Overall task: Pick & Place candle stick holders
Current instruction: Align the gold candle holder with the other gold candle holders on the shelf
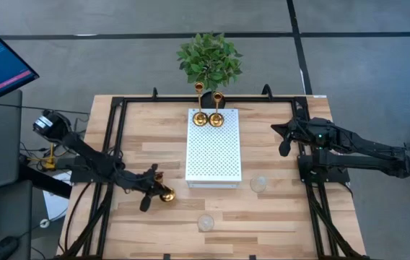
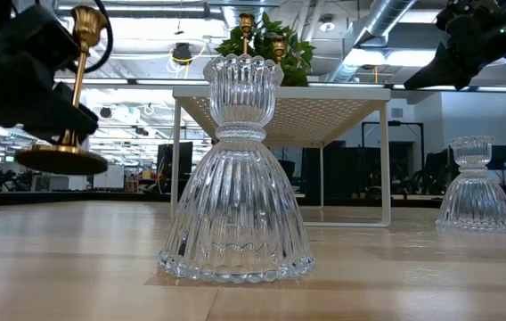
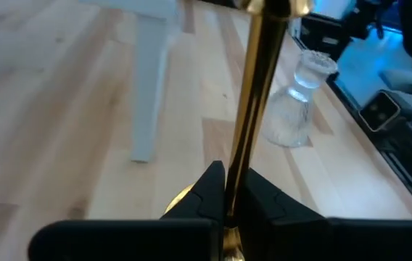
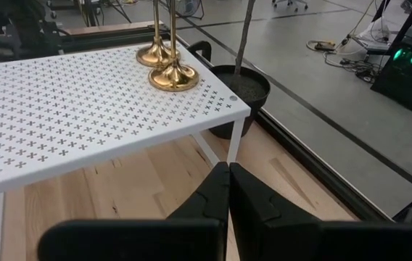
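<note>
My left gripper [image 1: 156, 192] is at the table's near left, shut on a gold candle stick holder [image 2: 73, 98] that it carries above the wood. Two more gold holders [image 1: 200, 118] [image 1: 216, 119] stand on their round bases at the far end of the white perforated shelf [image 1: 214, 155]. One clear glass holder [image 1: 205, 222] stands on the table near the front edge and another [image 1: 259, 184] by the shelf's near right corner. My right gripper [image 1: 284, 146] is shut and empty, held above the table's right side. My left gripper pinches the gold holder's thin stem [image 3: 241, 170] between its two fingers, in the lower part above the round base [image 2: 61, 160]. The fingers come about level from the table's left and lie across the stem. The holder stands nearly upright, lifted clear of the table.
A green potted plant [image 1: 209, 59] stands behind the shelf at the far edge; its dark pot [image 4: 241, 90] shows in the right wrist view. A black frame [image 1: 115, 137] runs along the table's sides. Bare wood lies between the shelf and the left frame.
</note>
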`<action>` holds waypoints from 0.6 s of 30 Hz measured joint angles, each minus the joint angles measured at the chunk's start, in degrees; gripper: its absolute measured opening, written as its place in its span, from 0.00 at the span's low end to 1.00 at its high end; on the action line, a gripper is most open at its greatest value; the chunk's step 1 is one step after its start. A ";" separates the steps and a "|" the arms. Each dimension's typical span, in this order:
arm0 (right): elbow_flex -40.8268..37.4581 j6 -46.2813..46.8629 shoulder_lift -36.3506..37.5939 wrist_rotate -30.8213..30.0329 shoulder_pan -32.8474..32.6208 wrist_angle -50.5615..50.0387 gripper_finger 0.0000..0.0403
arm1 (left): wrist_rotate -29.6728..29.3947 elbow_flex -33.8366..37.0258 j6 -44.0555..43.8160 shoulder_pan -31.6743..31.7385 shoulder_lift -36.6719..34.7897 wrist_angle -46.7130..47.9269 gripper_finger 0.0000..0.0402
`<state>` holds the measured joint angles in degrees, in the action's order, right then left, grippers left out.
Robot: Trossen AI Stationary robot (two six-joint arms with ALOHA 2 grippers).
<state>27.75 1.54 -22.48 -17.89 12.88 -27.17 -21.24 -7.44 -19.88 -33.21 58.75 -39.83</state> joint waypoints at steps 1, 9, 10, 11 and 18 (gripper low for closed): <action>0.00 0.00 0.00 0.00 0.00 0.03 0.00 | -1.00 0.00 0.03 -0.34 -1.64 1.71 0.03; 0.00 0.48 0.00 0.00 0.00 0.06 0.00 | -3.16 -0.98 0.09 -0.51 -12.40 4.63 0.03; 0.00 0.46 0.02 0.00 0.00 0.06 0.00 | -3.10 -1.85 0.08 -0.55 -13.46 4.61 0.03; 0.00 0.46 0.02 0.00 0.00 0.06 0.00 | -2.90 -2.88 0.09 -0.55 -14.30 4.49 0.03; 0.00 0.20 0.02 0.00 0.00 -0.21 0.00 | -0.18 -12.44 8.05 -0.49 -16.71 10.65 0.03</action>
<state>27.75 1.74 -22.46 -17.89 12.88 -27.38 -21.42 -19.88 -11.83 -33.70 42.04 -29.17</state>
